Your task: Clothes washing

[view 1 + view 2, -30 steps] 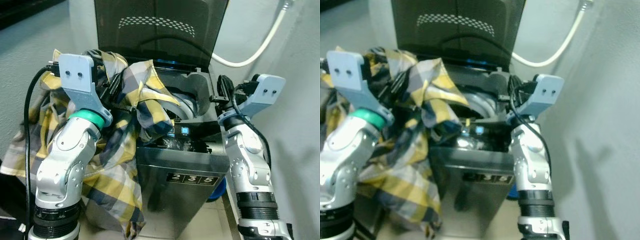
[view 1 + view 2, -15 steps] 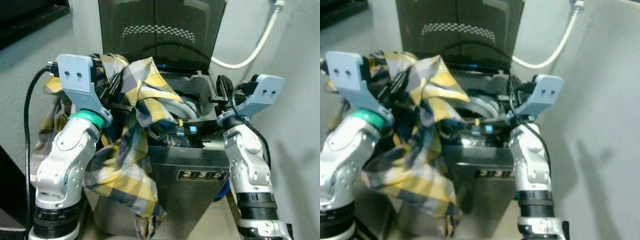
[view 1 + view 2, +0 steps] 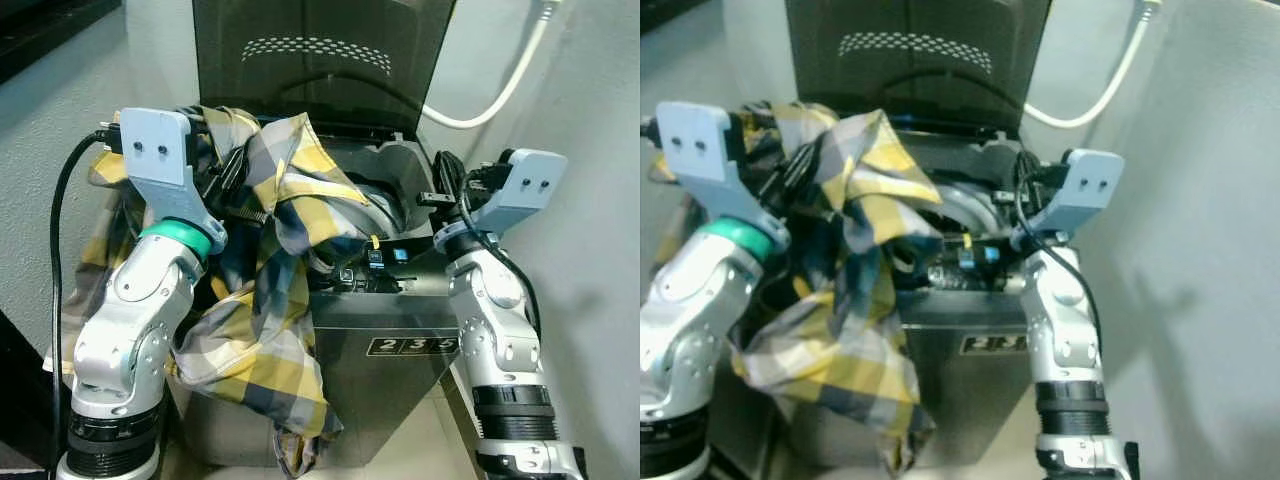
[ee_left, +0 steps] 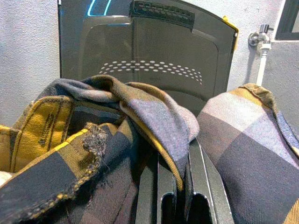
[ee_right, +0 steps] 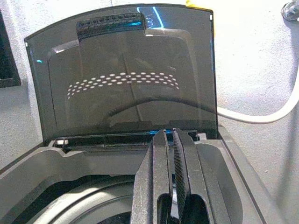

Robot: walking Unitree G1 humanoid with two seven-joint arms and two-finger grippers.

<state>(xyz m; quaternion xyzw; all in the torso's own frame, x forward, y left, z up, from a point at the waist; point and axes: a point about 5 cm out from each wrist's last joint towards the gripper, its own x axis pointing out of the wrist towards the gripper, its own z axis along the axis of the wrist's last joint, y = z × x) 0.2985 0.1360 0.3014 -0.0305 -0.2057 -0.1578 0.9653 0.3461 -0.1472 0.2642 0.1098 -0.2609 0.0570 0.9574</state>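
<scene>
A yellow, grey and navy plaid shirt (image 3: pixel 290 190) hangs from my left gripper (image 3: pixel 240 192), which is shut on it at the left rim of the top-loading washing machine (image 3: pixel 400 345). In the left wrist view the shirt (image 4: pixel 154 112) drapes over the black fingers (image 4: pixel 166 186). One fold lies over the drum opening (image 3: pixel 388 215); the long tail hangs down the machine's front left. The dark lid (image 3: pixel 320 60) stands up. My right gripper (image 5: pixel 169 133) is shut on nothing, raised over the machine's right rim (image 3: pixel 445 178).
A white hose (image 3: pixel 490 108) runs along the wall behind the machine at the right. The grey wall (image 3: pixel 600 250) stands close to my right arm. A black cable (image 3: pixel 55 250) loops beside my left arm. The control panel (image 3: pixel 375 270) faces me.
The whole view has shifted a little. The shirt's hanging tail has swung right across the machine's front, and its upper fold lies farther over the drum. Both arms keep their pose.
</scene>
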